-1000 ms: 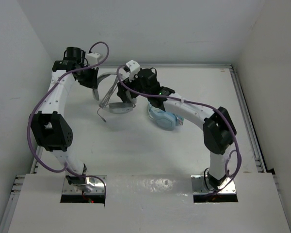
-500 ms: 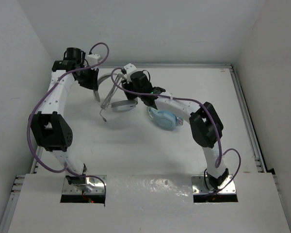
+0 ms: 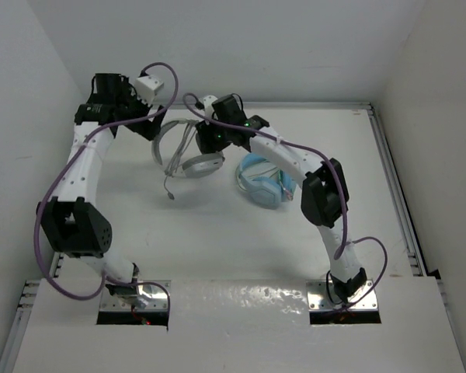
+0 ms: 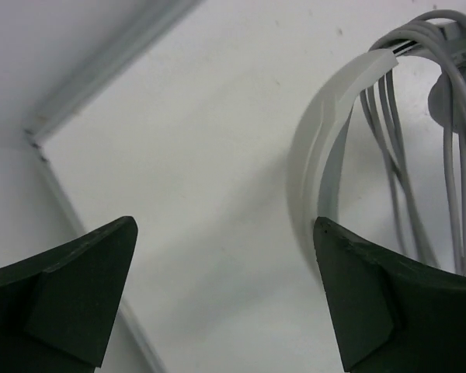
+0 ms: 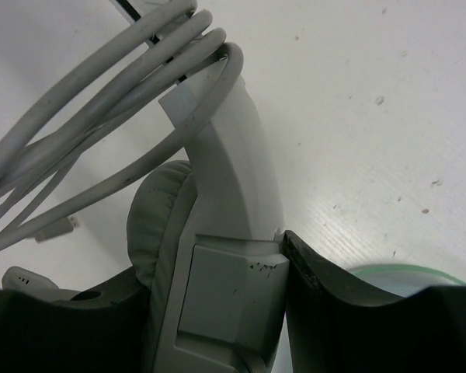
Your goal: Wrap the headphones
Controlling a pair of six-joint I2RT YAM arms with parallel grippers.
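- Over the far half of the table (image 3: 217,241), a little left of centre: headphones (image 3: 200,165), white and light grey, held up by the right gripper. The headband (image 4: 320,148) arches toward the left. One ear cup (image 5: 151,225) sits at the right end, by the right arm's wrist.
- Cable (image 5: 101,85): thin and grey. Several strands run together across the span of the headband and pass over its end near the ear cup. One loose tail (image 3: 168,186) trails toward the near side, its tip hanging above the table.
- Right gripper (image 5: 217,280): jaws part-way closed and clamped on the headphones, at the squared block where headband meets ear cup. A finger presses each side of that block.
- Left gripper (image 4: 224,233): jaws spread wide, nothing held. Bare table shows between the fingers. The headband's curve lies just beside the right-hand finger, and whether they touch cannot be told.
- Light blue headphones (image 3: 260,186): a second set, just right of the white pair and partly under the right arm. Not part of the job.
- Progress, as a judgement: most of the cable appears gathered in loops on the headband, so the winding looks largely done. What is left is to take up the loose tail and tuck it in.
- Risk, as a judgement: with only one grip on the set, the loops could slacken or slide off the end of the headband.
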